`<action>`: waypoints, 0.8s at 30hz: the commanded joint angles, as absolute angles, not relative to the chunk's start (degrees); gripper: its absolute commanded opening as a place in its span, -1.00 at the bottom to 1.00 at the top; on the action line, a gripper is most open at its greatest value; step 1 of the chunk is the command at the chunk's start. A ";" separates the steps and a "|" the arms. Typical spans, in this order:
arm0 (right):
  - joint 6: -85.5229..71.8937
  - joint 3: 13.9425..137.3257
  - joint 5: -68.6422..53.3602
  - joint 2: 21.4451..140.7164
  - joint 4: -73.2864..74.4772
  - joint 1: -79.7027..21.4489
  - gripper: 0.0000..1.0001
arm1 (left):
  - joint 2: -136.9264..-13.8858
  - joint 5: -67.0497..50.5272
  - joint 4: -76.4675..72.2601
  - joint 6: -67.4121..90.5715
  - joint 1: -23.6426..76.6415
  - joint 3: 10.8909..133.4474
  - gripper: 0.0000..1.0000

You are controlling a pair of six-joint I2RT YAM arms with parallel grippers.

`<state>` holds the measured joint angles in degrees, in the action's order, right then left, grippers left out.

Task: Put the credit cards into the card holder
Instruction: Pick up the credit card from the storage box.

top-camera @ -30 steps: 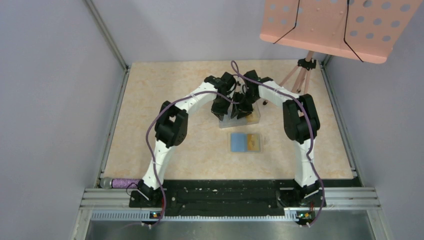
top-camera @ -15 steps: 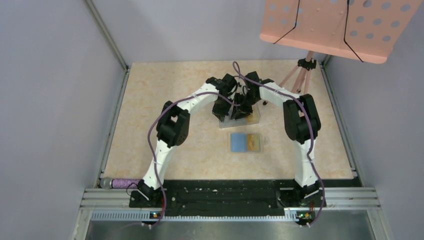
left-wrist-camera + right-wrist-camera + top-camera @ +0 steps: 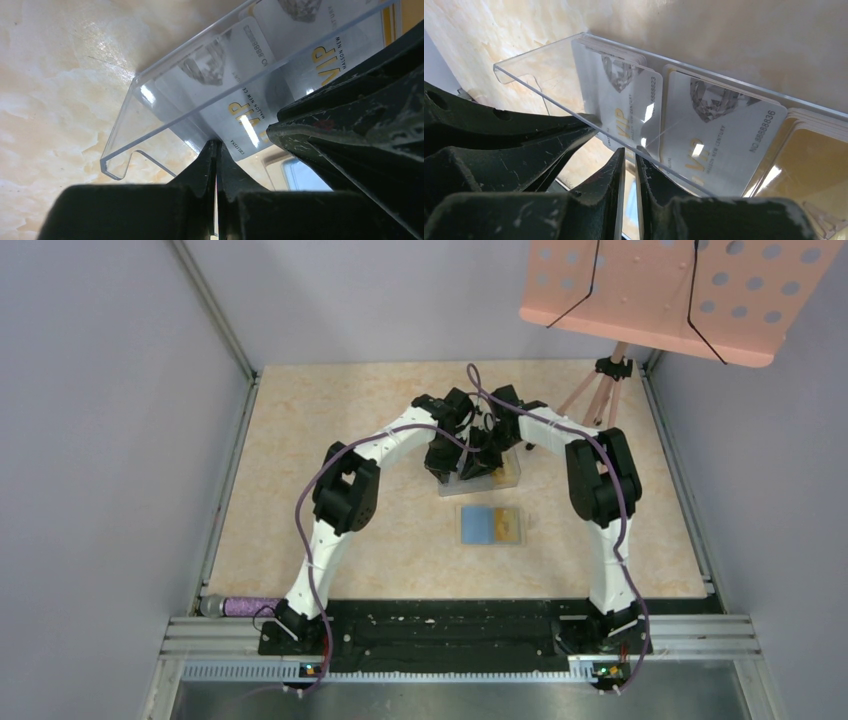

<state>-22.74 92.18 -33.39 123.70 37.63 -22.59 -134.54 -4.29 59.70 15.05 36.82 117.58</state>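
Position: the credit cards (image 3: 719, 135) are found leaning inside a clear tray (image 3: 531, 67) at upper centre of the overhead view, on the table (image 3: 300, 440). The card holder (image 3: 490, 525) lies open, lining up, just below the tray in that view and apart from it.

Count: one tray, one card holder. Three card groups are made out in the right wrist view: a silvery stack at left, a silvery card at centre, and a yellow-orange stack (image 3: 809, 165) at lower right. Cards per stack cannot be counted, as only layered edges show. A yellowish patch is noted on the holder's right half; whether it is a card cannot be told.

Grippers: the left gripper (image 3: 216, 147) is seen with fingers pressed together, tips against the tray's near wall; whether a thin edge is pinched cannot be told. The right gripper (image 3: 629, 155) is drawn to a narrow slit at the wall's top edge by the left silvery stack; a hold cannot be confirmed.

Handling (judged): the cards are expected to be light, thin, stiff yet springy, and glossy, so neighbours may slide out together. One card is best pinched across its faces at the exposed upper edge, with the light tray steadied.
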 commanded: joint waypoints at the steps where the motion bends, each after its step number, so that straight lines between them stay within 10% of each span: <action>1: -23.06 90.92 -29.23 121.89 35.42 -22.86 -0.70 | -135.55 -6.71 59.74 13.36 38.76 115.62 -1.00; 24: -21.13 90.06 -27.84 124.33 38.06 -22.86 -0.40 | -135.36 -7.51 59.31 13.40 38.76 115.40 -1.00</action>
<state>-21.58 91.00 -27.00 122.15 37.78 -22.59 -134.50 -4.91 59.59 14.79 36.93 117.40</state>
